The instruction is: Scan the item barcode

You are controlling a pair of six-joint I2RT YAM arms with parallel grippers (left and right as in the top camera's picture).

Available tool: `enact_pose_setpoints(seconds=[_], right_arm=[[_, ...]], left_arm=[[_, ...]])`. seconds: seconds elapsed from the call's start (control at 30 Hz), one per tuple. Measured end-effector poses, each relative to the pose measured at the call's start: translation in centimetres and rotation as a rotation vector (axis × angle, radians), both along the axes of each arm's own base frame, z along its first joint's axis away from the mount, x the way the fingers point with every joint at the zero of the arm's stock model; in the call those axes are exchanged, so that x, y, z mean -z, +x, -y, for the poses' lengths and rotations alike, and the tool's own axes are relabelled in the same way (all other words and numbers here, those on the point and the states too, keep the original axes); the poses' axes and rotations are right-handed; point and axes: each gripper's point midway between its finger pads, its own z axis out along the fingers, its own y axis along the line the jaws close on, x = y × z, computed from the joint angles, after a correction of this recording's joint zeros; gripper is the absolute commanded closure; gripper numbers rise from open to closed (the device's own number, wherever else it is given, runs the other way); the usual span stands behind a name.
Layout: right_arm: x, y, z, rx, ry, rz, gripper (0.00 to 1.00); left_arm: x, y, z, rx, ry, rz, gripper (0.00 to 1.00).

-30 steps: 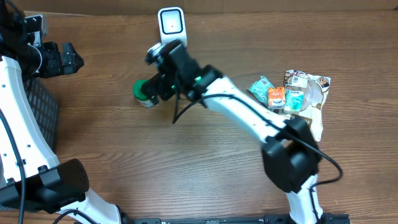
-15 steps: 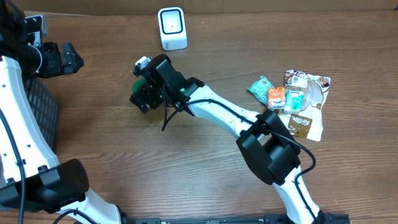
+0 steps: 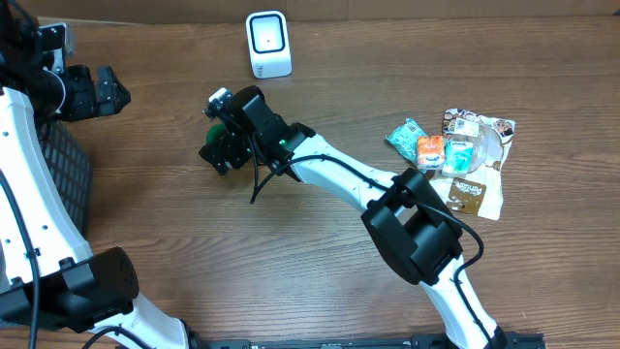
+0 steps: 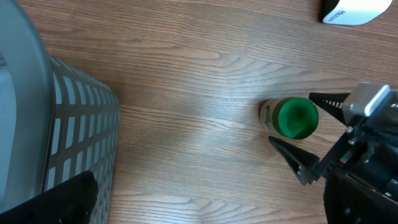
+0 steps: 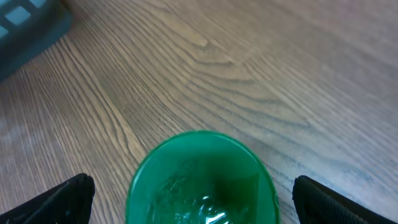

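The item is a small container with a green lid (image 3: 210, 134), standing on the wooden table left of centre. My right gripper (image 3: 219, 145) is over it, open, with a finger on each side of the lid (image 5: 202, 183) and no contact visible. The left wrist view shows the same green lid (image 4: 297, 117) between the right gripper's dark fingers (image 4: 298, 163). No barcode shows in any view. The white scanner (image 3: 268, 44) stands at the table's far edge. My left gripper (image 3: 100, 92) is at the far left, open and empty.
A grey mesh basket (image 4: 74, 143) sits at the left edge of the table. A pile of snack packets (image 3: 455, 150) lies at the right. Bare wood lies between the scanner and the container.
My right arm swung from near the scanner down and to the left, bringing its open gripper over the green-lidded container. The left arm has not moved.
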Motion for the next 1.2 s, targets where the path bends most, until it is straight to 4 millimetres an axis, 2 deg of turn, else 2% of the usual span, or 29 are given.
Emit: enact_pose_setpoints(seconds=[0.13, 0.27, 0.53, 0.67, 0.73, 0.87, 0.93, 1.03, 1.13, 1.2], right_arm=[[1.5, -0.1, 0.1, 0.000, -0.020, -0.020, 0.09], [1.5, -0.1, 0.1, -0.001, -0.019, -0.015, 0.26], [1.5, -0.1, 0.7, 0.003, -0.035, -0.028, 0.29], [0.5, -0.9, 3.2, -0.008, -0.115, -0.069, 0.29], [-0.8, -1.2, 4.5, -0.020, -0.144, -0.068, 0.30], [-5.3, -3.5, 8.4, -0.138, -0.261, -0.025, 0.29], [-6.1, -4.5, 9.3, -0.201, -0.306, -0.010, 0.29], [-5.4, -7.5, 11.5, -0.370, -0.424, -0.034, 0.29], [-4.6, -9.0, 12.3, -0.492, -0.469, -0.035, 0.28], [-4.6, -9.2, 12.1, -0.545, -0.467, -0.014, 0.28]], left_arm=[[0.0, 0.0, 0.0, 0.000, 0.000, 0.000, 0.00], [0.0, 0.0, 0.0, 0.000, 0.000, 0.000, 0.00], [0.0, 0.0, 0.0, 0.000, 0.000, 0.000, 0.00], [0.0, 0.0, 0.0, 0.000, 0.000, 0.000, 0.00], [0.0, 0.0, 0.0, 0.000, 0.000, 0.000, 0.00], [0.0, 0.0, 0.0, 0.000, 0.000, 0.000, 0.00], [0.0, 0.0, 0.0, 0.000, 0.000, 0.000, 0.00], [0.0, 0.0, 0.0, 0.000, 0.000, 0.000, 0.01], [0.0, 0.0, 0.0, 0.000, 0.000, 0.000, 0.00], [0.0, 0.0, 0.0, 0.000, 0.000, 0.000, 0.00]])
